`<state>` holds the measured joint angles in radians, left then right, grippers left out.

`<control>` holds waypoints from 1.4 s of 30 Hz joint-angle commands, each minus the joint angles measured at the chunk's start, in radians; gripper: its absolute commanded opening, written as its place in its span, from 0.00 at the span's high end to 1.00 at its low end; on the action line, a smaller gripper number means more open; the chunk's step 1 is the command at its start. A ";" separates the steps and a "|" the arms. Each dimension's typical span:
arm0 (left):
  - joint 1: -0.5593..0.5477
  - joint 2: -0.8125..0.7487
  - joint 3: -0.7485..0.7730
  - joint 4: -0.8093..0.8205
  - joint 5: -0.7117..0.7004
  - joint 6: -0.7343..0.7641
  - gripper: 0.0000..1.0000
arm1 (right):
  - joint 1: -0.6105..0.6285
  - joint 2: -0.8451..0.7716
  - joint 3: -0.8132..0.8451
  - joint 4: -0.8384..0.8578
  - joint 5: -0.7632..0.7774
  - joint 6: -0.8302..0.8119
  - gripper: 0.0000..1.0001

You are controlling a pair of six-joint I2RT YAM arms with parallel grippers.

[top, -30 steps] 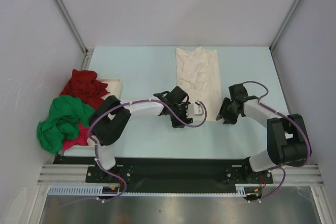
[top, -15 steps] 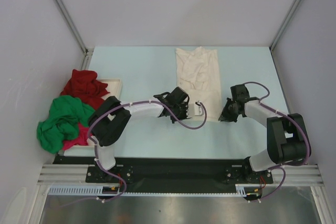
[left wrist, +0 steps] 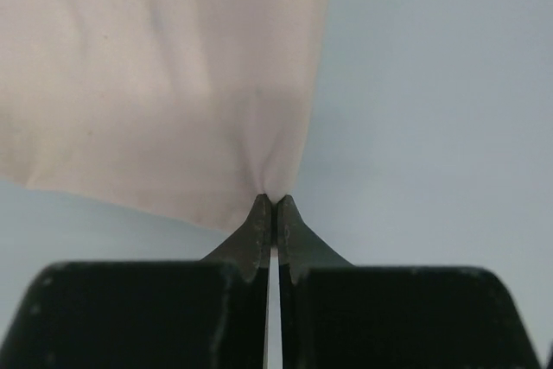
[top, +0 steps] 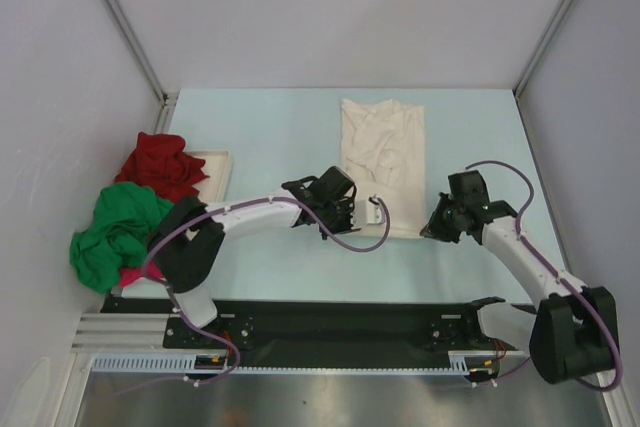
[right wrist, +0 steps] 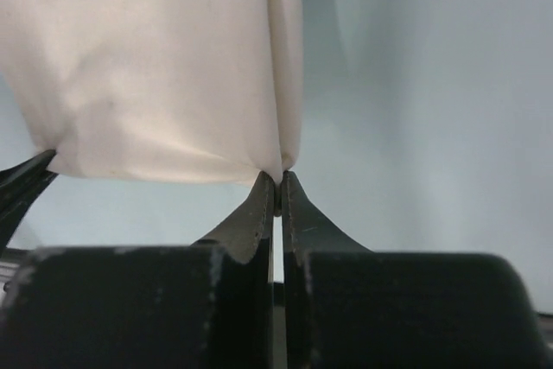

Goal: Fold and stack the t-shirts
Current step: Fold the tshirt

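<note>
Pinching the near hem of the cream-white t-shirt (top: 383, 142), the left gripper (left wrist: 273, 205) has its jaws pressed together on one corner and the right gripper (right wrist: 277, 181) on the other. The shirt lies lengthwise on the pale table (top: 270, 127). The dark red shirt (top: 160, 162) and green shirt (top: 120, 227) are heaped at the white tray (top: 215, 159), far left.

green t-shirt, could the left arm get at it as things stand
Probably not right away: the left gripper is shut on the near hem of the cream-white t-shirt. The green t-shirt lies uncovered left of that arm's base, so once freed it looks reachable.
</note>
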<state>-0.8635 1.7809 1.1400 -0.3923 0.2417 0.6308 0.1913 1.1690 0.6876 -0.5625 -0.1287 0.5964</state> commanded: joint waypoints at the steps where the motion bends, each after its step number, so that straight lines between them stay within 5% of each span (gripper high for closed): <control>1: -0.028 -0.152 -0.014 -0.163 0.034 -0.014 1.00 | 0.061 -0.097 0.012 -0.206 0.055 0.055 1.00; 8: -0.085 -0.346 0.003 -0.449 0.160 -0.002 1.00 | 0.148 -0.334 0.134 -0.558 0.077 0.170 1.00; 13: 0.009 -0.351 0.116 -0.520 0.238 -0.019 1.00 | 0.145 -0.364 0.231 -0.600 0.070 0.178 1.00; 22: 0.256 -0.042 0.493 -0.465 0.242 -0.086 1.00 | -0.097 0.029 0.429 -0.228 0.027 -0.041 1.00; 35: 0.388 0.486 1.116 -0.473 0.094 -0.238 1.00 | -0.144 0.630 0.840 0.003 0.083 -0.070 1.00; 42: 0.391 0.572 1.147 -0.376 0.018 -0.260 1.00 | -0.145 0.820 0.995 0.030 0.077 -0.053 1.00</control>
<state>-0.5022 2.3394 2.2333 -0.7979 0.3538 0.3981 0.0723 1.9553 1.6047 -0.5789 -0.1261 0.5556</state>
